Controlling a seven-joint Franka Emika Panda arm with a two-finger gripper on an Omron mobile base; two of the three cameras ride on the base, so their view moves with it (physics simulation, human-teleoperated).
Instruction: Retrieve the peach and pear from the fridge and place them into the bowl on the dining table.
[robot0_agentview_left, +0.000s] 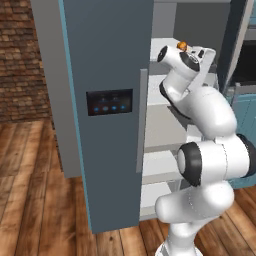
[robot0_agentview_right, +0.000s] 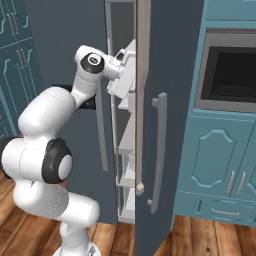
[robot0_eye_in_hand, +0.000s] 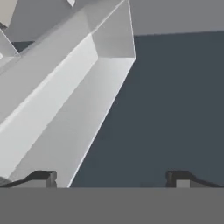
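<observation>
A brick wall (robot0_agentview_left: 20, 55) stands at the far left above a wooden plank floor (robot0_agentview_left: 35, 200). Teal cabinets (robot0_agentview_right: 220, 160) with pale handles sit under a dark built-in oven (robot0_agentview_right: 232, 70).

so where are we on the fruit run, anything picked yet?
Done: the fridge doors stand open, white shelves exposed. In hand: the arm reaches in at upper-shelf level, pincer open and empty beside a white shelf. An orange fruit, likely the pear, sits just beyond the wrist. Left: grasp both fruits and carry them to the bowl.
</observation>
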